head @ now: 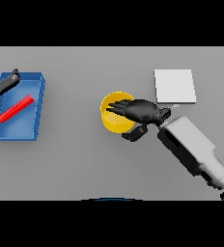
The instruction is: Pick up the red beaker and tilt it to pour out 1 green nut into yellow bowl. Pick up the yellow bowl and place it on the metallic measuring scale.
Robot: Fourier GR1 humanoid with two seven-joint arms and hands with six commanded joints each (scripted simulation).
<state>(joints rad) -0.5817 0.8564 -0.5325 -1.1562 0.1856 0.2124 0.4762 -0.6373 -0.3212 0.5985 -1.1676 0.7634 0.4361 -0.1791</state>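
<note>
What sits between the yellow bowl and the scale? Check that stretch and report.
Nothing visible does. The yellow bowl sits left of the metallic measuring scale, with only bare grey table between them. The right hand reaches over the bowl's rim from the scale's side.

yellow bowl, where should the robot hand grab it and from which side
Probably by the rim wall of the yellow bowl, coming from its right side. It stands upright and open-topped, and the right robot hand already reaches over it from there, fingers across the opening, thumb outside.
</note>
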